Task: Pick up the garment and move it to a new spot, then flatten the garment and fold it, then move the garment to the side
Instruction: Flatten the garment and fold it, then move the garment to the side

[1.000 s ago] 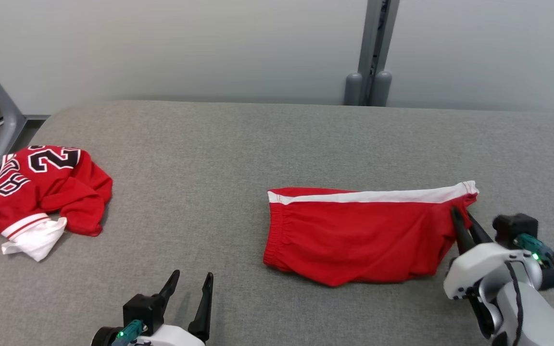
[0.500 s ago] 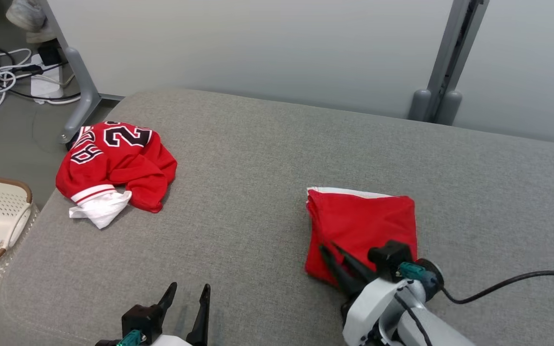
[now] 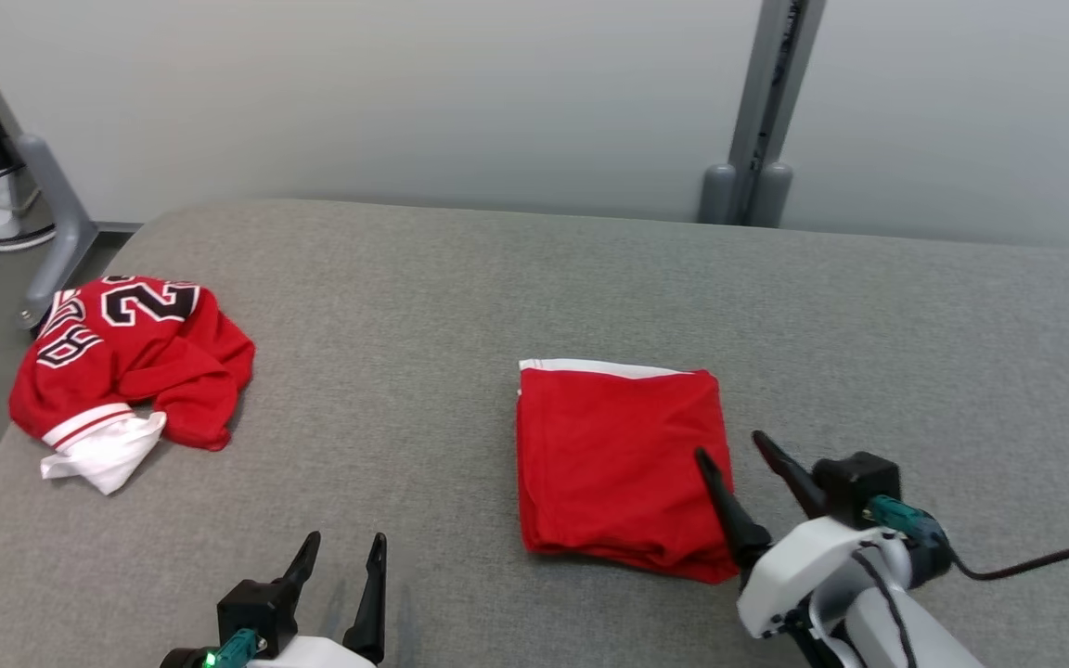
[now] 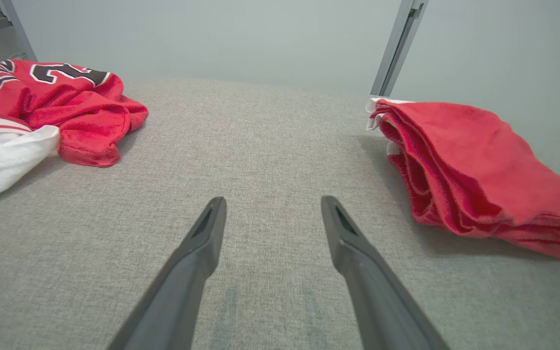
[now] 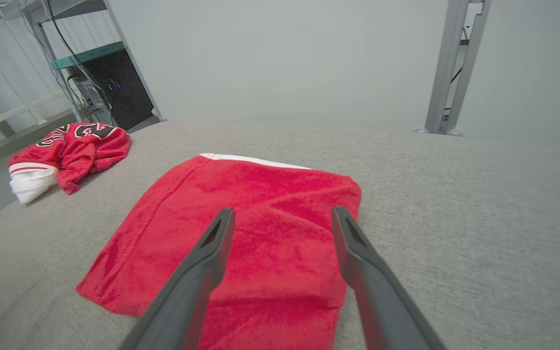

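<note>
Folded red shorts [image 3: 618, 464] are being rested flat, centre-right on the grey fabric surface [image 3: 405, 306], fold apparently done. At their near right corner the right gripper [image 3: 728, 444] is moving quickly to the right, fingers apart, probably for moving them aside; left gripper [image 3: 345, 536] fingers apart too, idle.

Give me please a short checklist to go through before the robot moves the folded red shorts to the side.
1. The red shorts are folded into one flat stack: ok.
2. The lower layers are lined up evenly: cannot tell; in the left wrist view the stacked edges look a bit loose.
3. The right gripper is open and holds nothing: ok; its fingers are spread above the near right corner of the shorts.
4. The left gripper is open and apart from any cloth: ok.
5. The grey surface is bare to the right of the shorts: ok.
6. The red jersey is apart from the shorts: ok; it lies far to the left.
</note>
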{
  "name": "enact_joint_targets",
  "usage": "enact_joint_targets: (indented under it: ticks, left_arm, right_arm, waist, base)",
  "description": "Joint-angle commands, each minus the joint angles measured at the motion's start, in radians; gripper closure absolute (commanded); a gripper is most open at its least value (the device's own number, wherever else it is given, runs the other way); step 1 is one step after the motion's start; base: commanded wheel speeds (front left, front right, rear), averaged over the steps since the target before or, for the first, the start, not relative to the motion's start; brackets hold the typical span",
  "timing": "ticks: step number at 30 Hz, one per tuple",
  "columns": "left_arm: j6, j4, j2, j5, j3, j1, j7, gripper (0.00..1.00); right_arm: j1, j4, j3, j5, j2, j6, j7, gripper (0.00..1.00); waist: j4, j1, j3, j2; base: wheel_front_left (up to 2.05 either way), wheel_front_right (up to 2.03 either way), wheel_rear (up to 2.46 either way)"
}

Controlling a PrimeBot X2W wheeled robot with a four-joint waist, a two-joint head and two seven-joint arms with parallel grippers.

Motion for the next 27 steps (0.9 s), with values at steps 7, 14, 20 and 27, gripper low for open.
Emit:
enact_joint_targets:
  ticks: [7,14,20,27]
  left_arm:
    - [0.03,-0.027,0.004,0.043,0.049,0.007,0.0,0.0]
    - [0.037,-0.053,0.004,0.081,0.096,0.039,0.0,0.0]
    - [0.035,-0.059,0.004,0.096,0.122,0.069,0.0,0.0]
    - [0.04,-0.071,0.004,0.114,0.143,0.105,0.0,0.0]
  right_arm:
    - [0.138,-0.107,-0.301,-0.162,-0.007,0.0,-0.005,0.0]
    - [0.239,-0.171,-0.415,-0.195,-0.006,0.0,-0.005,0.0]
    - [0.282,-0.188,-0.431,-0.192,-0.007,0.0,-0.005,0.0]
    - [0.314,-0.194,-0.422,-0.179,-0.007,0.0,-0.005,0.0]
  waist:
    - [-0.117,0.0,-0.009,0.0]
    - [-0.163,0.0,-0.022,0.0]
    - [-0.178,0.0,-0.037,0.0]
    - [-0.18,0.0,-0.065,0.0]
  base:
    - [0.0,0.0,0.0]
    - [0.0,0.0,0.0]
    - [0.0,0.0,0.0]
    - [0.0,0.0,0.0]
